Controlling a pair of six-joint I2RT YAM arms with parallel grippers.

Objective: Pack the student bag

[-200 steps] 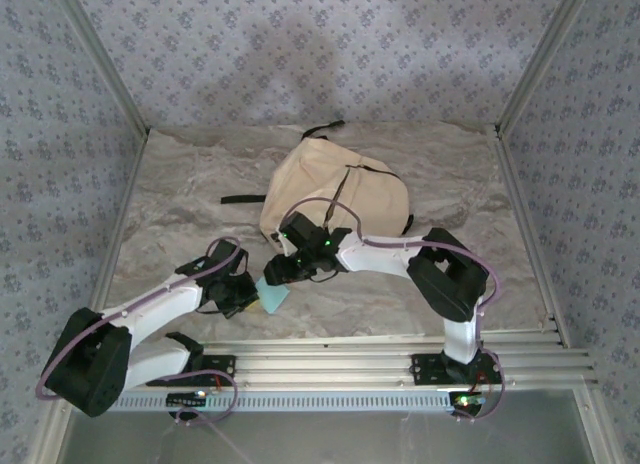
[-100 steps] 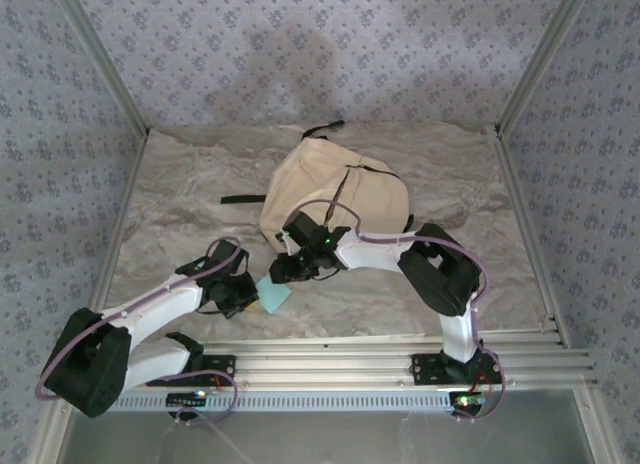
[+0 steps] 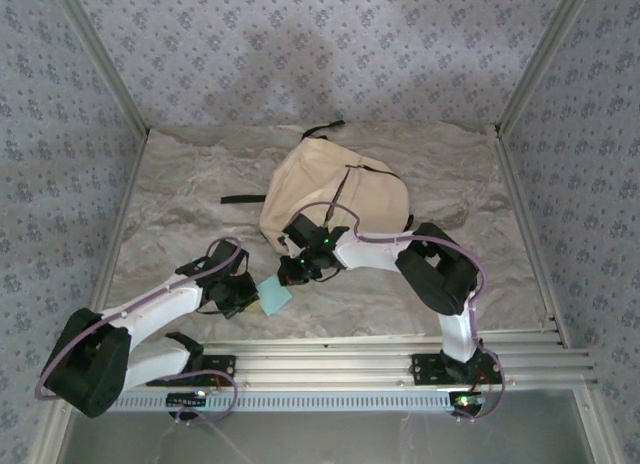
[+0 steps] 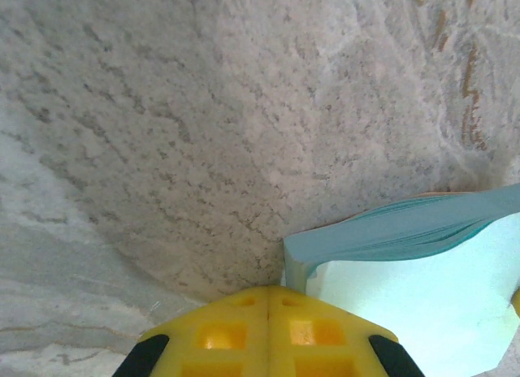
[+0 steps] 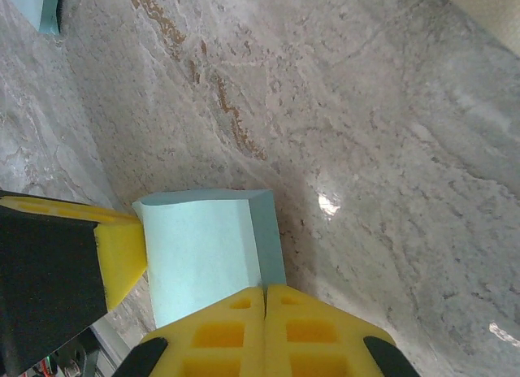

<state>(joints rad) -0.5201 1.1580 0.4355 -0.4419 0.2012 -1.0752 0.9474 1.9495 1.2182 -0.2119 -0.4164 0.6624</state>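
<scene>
Marbled desk between patterned walls; the right arm hides the near edge of the student bag, which lies mid-desk, long axis running far-left to near-right, black loop at the far end. Left gripper and right gripper are both pressed shut beside a pale blue pad; whether either pinches it is unclear

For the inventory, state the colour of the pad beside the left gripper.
Pale teal-blue, unpatterned. The pad shows best in the right wrist view.
</scene>
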